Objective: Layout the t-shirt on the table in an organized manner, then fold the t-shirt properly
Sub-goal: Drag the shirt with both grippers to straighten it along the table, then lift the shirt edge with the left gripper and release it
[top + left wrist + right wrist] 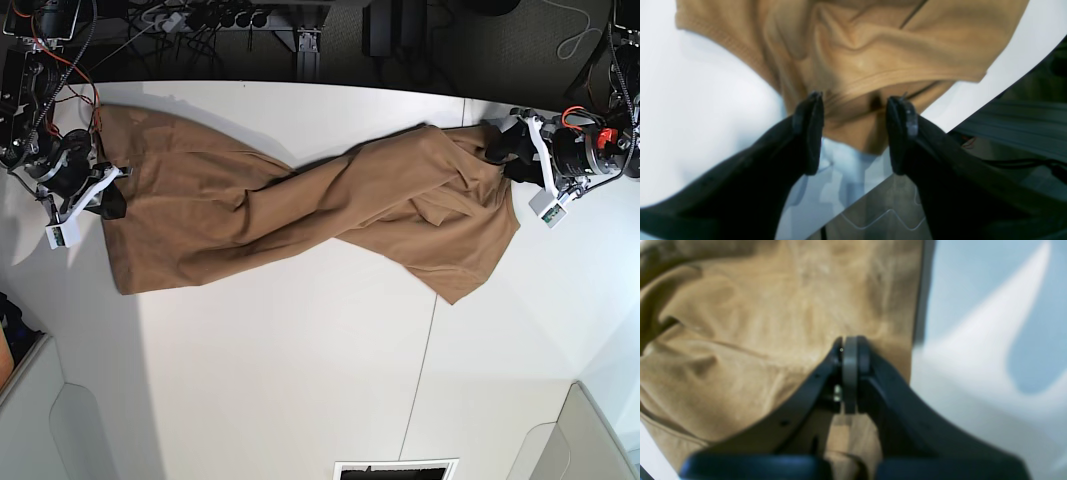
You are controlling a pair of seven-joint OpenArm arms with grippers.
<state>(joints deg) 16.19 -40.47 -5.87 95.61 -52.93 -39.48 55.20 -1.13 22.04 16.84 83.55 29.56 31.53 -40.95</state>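
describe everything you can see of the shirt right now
The shirt is plain tan cloth, soft and creased, stretched across the white table and twisted in the middle. The right gripper is shut on one end's edge; at the other end the left gripper stands open astride a bunched, stitched hem. No print shows.

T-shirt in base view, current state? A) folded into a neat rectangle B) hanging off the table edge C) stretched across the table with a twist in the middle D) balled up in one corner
C: the t-shirt spans the table between the left gripper and right gripper, its cloth twisted mid-span.
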